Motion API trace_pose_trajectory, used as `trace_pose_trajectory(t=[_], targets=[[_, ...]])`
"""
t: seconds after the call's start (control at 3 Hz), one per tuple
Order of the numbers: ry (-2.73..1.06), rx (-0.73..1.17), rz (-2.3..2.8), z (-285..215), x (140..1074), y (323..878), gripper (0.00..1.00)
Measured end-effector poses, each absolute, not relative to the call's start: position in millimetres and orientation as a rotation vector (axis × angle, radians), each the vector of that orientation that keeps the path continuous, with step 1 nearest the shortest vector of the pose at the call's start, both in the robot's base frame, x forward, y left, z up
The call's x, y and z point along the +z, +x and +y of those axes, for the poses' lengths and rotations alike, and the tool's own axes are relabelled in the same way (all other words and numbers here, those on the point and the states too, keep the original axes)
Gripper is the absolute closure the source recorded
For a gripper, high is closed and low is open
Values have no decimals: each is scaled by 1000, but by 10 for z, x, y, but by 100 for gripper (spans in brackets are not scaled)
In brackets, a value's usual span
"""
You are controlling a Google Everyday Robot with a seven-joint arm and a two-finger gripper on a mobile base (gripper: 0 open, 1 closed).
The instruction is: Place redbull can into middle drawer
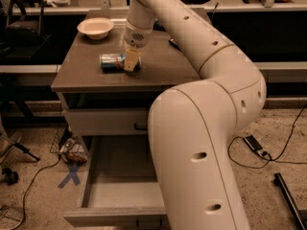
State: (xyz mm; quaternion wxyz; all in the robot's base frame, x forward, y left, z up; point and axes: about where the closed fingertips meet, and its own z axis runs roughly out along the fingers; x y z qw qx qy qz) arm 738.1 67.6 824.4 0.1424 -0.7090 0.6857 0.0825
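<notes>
The redbull can [111,62] lies on its side on the cabinet top [76,75], left of centre. My gripper [131,61] points down from the arm and sits at the can's right end, touching or just over it. The middle drawer [115,190] is pulled open below, with its pale grey inside showing and empty. My arm's big lower link hides the drawer's right part. The top drawer front [96,121] above it is closed.
A white bowl [95,28] stands at the back left of the cabinet top. A dark flat object [173,43] lies at the back right, partly behind my arm. On the floor are a blue tape cross [70,176], a snack wrapper [74,152] and cables [268,152].
</notes>
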Motion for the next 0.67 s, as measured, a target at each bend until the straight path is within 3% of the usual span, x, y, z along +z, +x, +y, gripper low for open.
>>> trace_pose_trajectory(t=[0.33,0.67], targets=[[-2005,274,1952,585,8366,7316,94],[-1907,270,1976,273,8579,7199,100]])
